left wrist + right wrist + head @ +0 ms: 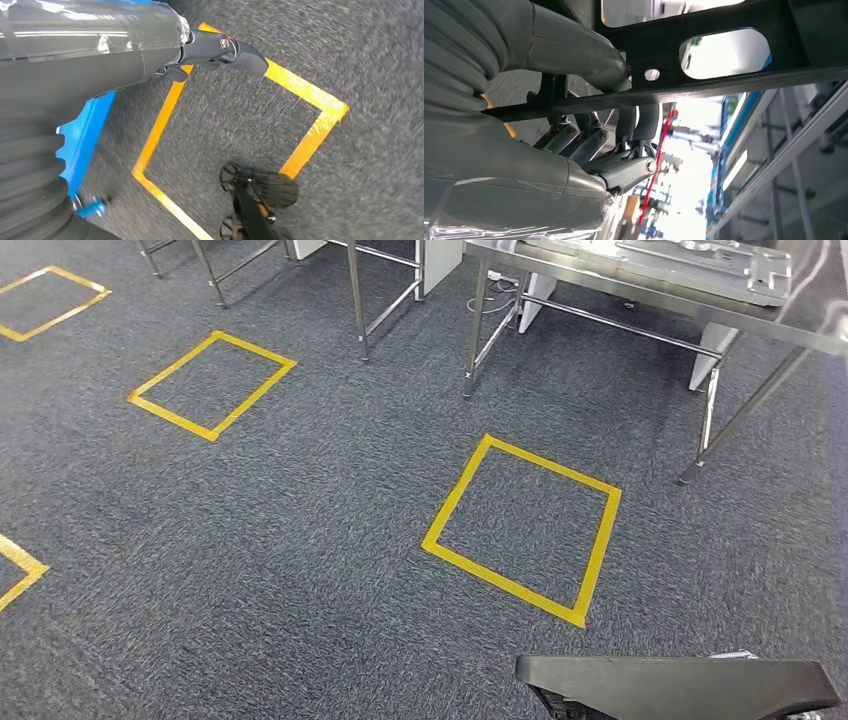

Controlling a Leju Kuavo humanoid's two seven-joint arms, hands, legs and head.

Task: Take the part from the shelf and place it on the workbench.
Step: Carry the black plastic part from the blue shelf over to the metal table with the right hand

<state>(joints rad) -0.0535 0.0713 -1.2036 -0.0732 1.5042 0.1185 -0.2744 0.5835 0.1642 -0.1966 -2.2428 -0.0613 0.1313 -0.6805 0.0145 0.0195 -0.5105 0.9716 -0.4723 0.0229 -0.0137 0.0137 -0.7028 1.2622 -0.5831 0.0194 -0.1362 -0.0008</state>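
The part is a flat black plate with oblong cut-outs and a small round hole (724, 85). My right hand (589, 145) grips it: the grey thumb lies on one face and the dark fingers curl under the other. The part's black edge (680, 685) shows low in the head view, above the carpet. The steel workbench (700, 312) stands at the far right, some way ahead of the part. My left hand (215, 50) hangs over the floor with nothing in it.
Silver metal parts (700, 260) lie on the workbench. Its legs (472, 340) and other table frames (358, 300) stand on the grey carpet. Yellow tape squares (520, 530) mark the floor. A blue frame (82, 140) stands beside my left arm.
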